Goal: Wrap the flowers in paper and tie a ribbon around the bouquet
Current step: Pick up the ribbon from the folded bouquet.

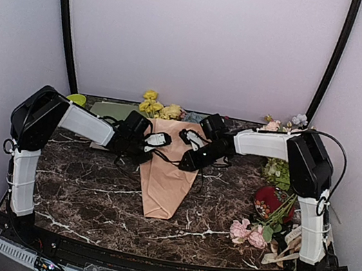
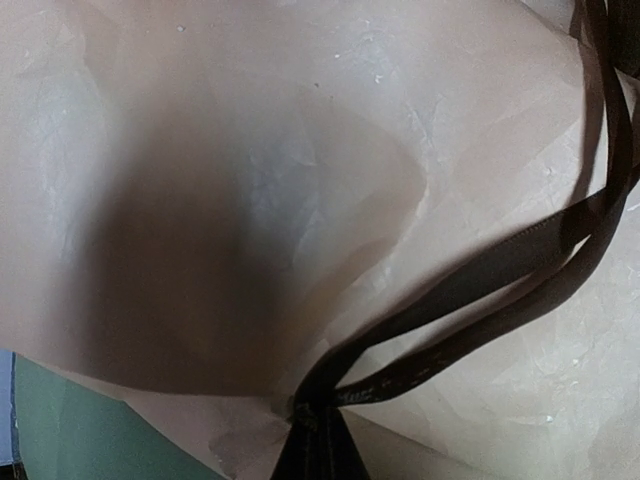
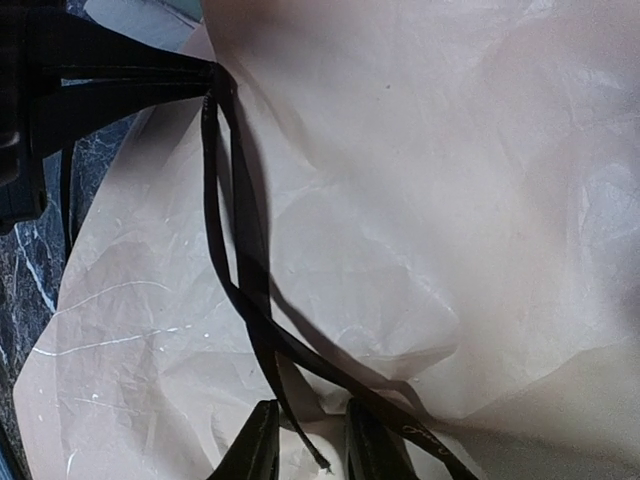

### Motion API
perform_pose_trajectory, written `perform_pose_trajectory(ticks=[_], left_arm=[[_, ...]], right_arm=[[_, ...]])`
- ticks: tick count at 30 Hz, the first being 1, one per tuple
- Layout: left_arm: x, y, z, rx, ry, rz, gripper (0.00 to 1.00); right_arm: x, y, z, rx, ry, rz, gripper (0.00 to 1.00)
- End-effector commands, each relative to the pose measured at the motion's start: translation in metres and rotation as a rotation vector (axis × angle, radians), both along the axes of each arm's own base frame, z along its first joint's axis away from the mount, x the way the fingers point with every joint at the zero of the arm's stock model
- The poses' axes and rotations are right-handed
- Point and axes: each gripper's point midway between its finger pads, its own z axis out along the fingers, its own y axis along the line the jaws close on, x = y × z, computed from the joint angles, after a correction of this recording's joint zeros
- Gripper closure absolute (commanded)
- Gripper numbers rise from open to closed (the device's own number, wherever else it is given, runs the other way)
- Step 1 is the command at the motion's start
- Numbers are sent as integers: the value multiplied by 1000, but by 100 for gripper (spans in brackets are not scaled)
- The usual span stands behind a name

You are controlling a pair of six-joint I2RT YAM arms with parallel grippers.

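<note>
**Two strands crossing, one loose end sitting between your right jaws**

You are working on the tie, by my reading. The paper is lying as a peach cone in the middle of the marble table, with its tip pointing to 6 o'clock. The yellow and blue flowers are showing at its 12 o'clock end, so the wrap looks done.

Your left gripper is sitting at 9 o'clock of the cone's upper half, clamped on the ribbon. The dark strands are converging into its closed fingers. From there they are running across the paper toward 3 o'clock and crossing each other on the way.

Your right gripper is waiting on that side with its jaws a little apart. One free ribbon end is lying in the gap and nothing is pinching it.

To do this step well, you should be closing the right jaws on that end only, not on the crinkled sheet beneath. Take it slightly back from the tip so it is not slipping out. Then pull toward 3 o'clock while the left hand is anchoring at 9 o'clock, low and level. The paper looks thin, so a steep lift may be dragging the cone open or shifting the stems.
</note>
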Motion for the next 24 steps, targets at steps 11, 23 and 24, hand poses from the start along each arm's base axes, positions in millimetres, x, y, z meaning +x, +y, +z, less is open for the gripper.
perform_pose_trajectory(ticks=[11,23,24], left_arm=[[3,2,3,0,21,17,100],[-38,-13,59,-124,188,-74,46],[-46,-15,64,-148,215,-100,41]], right_arm=[[-13,12,-1,50,29,73,100],[-2,5,-9,109,101,13,100],[-1,6,-8,111,101,15,100]])
